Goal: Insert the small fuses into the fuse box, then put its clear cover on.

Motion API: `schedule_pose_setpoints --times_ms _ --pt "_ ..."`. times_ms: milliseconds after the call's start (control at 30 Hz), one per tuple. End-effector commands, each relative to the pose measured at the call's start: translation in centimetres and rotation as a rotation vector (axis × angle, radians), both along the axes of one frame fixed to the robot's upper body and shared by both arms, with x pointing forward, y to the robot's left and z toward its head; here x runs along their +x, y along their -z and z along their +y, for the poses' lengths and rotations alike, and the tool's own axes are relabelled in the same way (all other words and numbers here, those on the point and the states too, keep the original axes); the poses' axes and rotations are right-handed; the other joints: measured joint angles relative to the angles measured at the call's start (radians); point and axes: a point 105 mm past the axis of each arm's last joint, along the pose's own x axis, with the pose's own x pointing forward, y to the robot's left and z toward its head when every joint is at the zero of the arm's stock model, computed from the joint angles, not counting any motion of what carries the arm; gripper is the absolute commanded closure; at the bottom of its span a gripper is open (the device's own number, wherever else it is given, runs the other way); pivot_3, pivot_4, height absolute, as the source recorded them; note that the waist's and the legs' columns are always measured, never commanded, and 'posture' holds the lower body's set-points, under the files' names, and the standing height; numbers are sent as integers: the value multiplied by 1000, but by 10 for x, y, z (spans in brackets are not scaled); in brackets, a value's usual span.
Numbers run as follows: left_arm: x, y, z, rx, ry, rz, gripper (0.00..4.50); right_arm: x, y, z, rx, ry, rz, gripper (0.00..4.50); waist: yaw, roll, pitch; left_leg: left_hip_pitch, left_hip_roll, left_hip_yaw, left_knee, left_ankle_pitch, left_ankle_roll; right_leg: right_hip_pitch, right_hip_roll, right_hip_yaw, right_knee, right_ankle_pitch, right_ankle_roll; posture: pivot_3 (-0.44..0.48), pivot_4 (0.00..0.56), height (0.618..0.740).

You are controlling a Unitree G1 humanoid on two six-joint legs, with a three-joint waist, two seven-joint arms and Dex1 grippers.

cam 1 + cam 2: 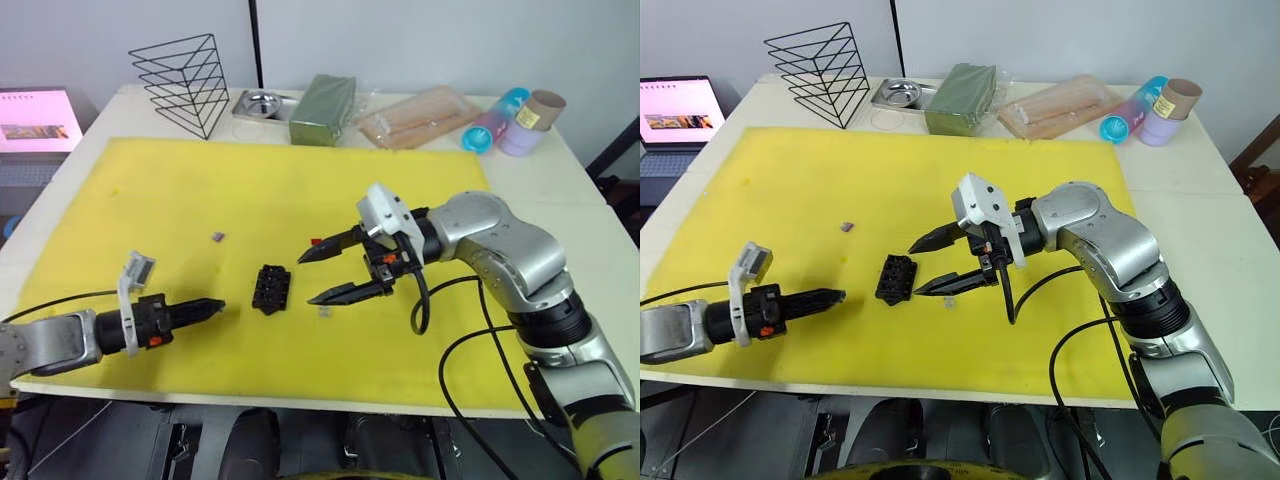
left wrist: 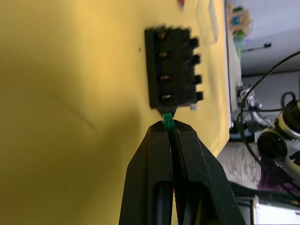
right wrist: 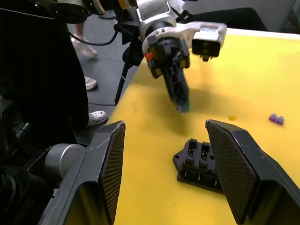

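a yellow mat [image 1: 200, 190] covers the white table [image 1: 560, 180]. the right gripper [image 1: 322, 272] hovers over the mat just right of the fuse box [image 1: 271, 288], its two black fingers spread wide and holding nothing. the left gripper [image 1: 218, 304] lies low just left of the fuse box, clenched on the green fuse [image 2: 168, 123], whose tip pokes out close to the box's end. the fuse box sits flat near the mat's middle. the clear cover [image 1: 324, 312] lies just right of it, below the right gripper. the purple fuse [image 1: 217, 237] rests apart, up-left of the box, and a red fuse [image 1: 315, 241] sits beside the right gripper's upper finger.
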Motion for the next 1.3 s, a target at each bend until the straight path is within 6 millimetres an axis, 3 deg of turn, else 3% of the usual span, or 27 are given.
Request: schedule_pose_setpoints --times_ms 33,100,300,433,533,800,933,1300 --pt "2 5 -1 40 0 6 4500 -6 -8 1 19 -15 -45 1651 0 0 0 0 0 0 0 0 0 0 0 0 0 0 0 0 150 740" --pt "4 7 0 46 -15 13 4024 -7 -7 1 19 -12 -45 1687 1 0 0 0 0 0 0 0 0 0 0 0 0 0 0 0 150 740" --pt "2 11 6 74 -31 45 2229 -5 -7 3 36 -5 -64 103 1 0 0 0 0 0 0 0 0 0 0 0 0 0 0 0 150 740" --pt "-4 10 17 104 -47 61 900 -4 -9 5 51 1 -70 0 -5 0 0 1 0 -1 0 0 0 0 1 0 1 0 0 0 150 740" --pt "-14 -4 34 101 -59 67 44 -4 -8 7 58 -1 -67 0 -16 0 0 1 1 -1 0 0 0 0 2 1 1 0 0 0 150 740" --pt "-23 -16 43 46 -2 83 44 -2 -11 12 80 -5 -57 0 -24 1 0 1 0 -4 -1 0 0 -1 3 0 1 0 -1 0 150 740" --pt "-14 -25 38 -110 3 47 44 -3 -10 12 81 -8 -42 0 -21 1 0 1 -1 -3 -1 0 0 -1 2 0 1 0 -1 0 150 740" --pt "-11 -4 27 -157 45 92 44 -4 -12 8 60 -9 -25 0 -22 1 0 1 -1 -4 0 0 0 -1 2 0 1 0 -1 0 150 740"
